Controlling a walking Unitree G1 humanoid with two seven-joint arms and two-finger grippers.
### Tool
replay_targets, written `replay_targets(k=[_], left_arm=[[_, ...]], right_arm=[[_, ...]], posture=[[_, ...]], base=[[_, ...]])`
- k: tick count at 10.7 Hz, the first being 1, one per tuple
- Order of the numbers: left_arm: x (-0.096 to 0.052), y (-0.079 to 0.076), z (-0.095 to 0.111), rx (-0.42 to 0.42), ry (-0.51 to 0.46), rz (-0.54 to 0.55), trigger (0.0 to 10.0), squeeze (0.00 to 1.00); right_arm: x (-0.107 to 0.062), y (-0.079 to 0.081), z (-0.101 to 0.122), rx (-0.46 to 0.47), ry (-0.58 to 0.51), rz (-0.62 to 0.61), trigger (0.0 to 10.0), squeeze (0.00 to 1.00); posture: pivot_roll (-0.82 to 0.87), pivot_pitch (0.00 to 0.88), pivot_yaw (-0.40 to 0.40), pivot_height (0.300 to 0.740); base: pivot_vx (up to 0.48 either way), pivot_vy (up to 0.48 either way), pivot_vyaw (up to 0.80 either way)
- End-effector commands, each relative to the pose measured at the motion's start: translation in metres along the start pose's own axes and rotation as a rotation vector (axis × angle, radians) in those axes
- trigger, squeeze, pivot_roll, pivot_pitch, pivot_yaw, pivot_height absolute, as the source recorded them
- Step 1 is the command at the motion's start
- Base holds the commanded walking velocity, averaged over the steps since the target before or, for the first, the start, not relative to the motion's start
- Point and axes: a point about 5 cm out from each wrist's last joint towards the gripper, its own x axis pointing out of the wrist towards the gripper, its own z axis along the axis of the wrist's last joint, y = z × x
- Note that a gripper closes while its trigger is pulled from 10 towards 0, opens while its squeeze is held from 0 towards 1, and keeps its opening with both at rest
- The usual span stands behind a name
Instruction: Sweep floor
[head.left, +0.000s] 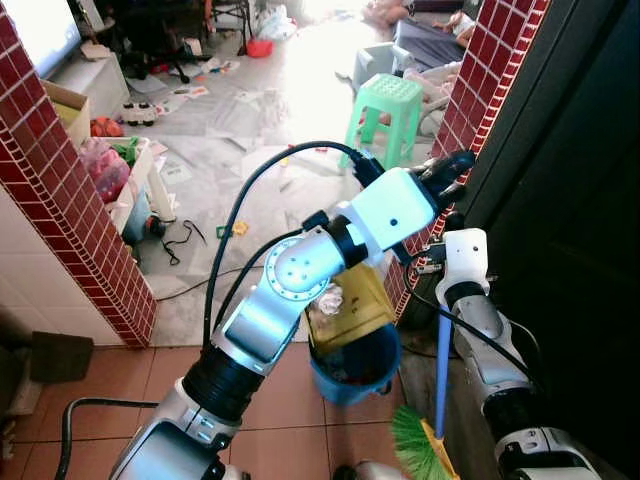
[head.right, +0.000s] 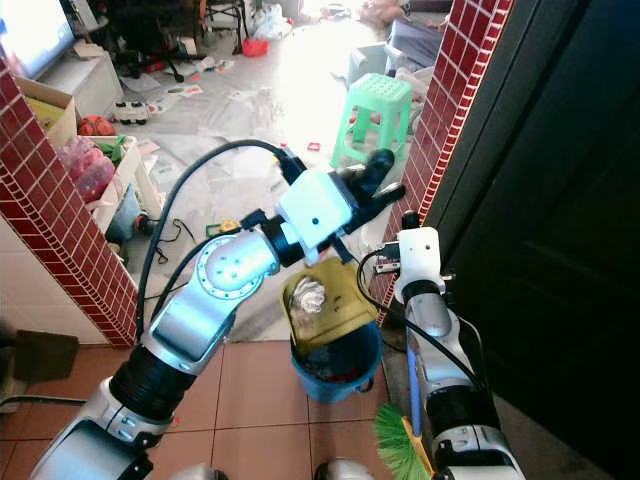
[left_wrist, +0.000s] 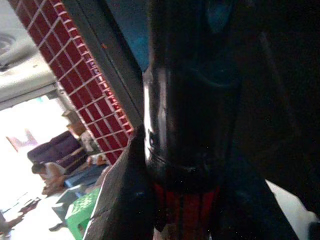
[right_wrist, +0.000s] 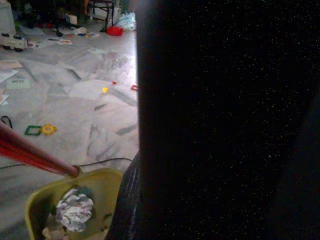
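Left gripper (head.right: 378, 180): raised, clamped on red dustpan handle (right_wrist: 30, 154) | yellow dustpan (head.right: 325, 300): tilted over blue bin (head.right: 340, 368), crumpled paper (head.right: 310, 295) inside | right gripper: finger state cannot tell, beside broom (head.left: 432, 425) | green stool (head.left: 385, 112) beyond.

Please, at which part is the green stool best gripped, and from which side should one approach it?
Probably at the rim of the seat of the green stool, coming from above onto the near edge. The stool stands upright on splayed legs, and its flat seat is the topmost part, with a thin edge that a tool could close over.
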Motion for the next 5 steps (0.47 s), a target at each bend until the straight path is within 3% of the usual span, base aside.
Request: replay_targets(k=[1, 2, 3, 4, 5], left_arm=[[0.002, 0.009, 0.017, 0.112, -0.055, 0.026, 10.0, 0.0], [0.001, 0.018, 0.021, 0.049, -0.086, 0.134, 10.0, 0.0], [0.001, 0.019, 0.019, -0.015, -0.09, 0.148, 10.0, 0.0], [0.001, 0.022, 0.018, -0.171, -0.09, 0.183, 10.0, 0.0], [0.001, 0.025, 0.013, -0.205, -0.078, 0.228, 10.0, 0.0]], right_arm=[[0.005, -0.001, 0.009, -0.002, -0.037, 0.002, 10.0, 0.0], [0.006, -0.001, 0.01, -0.003, -0.038, 0.002, 10.0, 0.0], [0.006, -0.001, 0.01, -0.005, -0.037, 0.002, 10.0, 0.0], [0.007, -0.001, 0.01, -0.006, -0.037, 0.001, 10.0, 0.0], [0.006, -0.001, 0.009, -0.007, -0.037, 0.0, 10.0, 0.0]], posture=[[-0.08, 0.0, -0.042, 0.74], [-0.08, 0.0, -0.043, 0.74], [-0.08, 0.0, -0.042, 0.74], [-0.09, 0.0, -0.041, 0.74], [-0.09, 0.0, -0.04, 0.74]], base=[[0.0, 0.0, 0.0], [0.0, 0.0, 0.0], [0.0, 0.0, 0.0], [0.0, 0.0, 0.0], [0.0, 0.0, 0.0]])
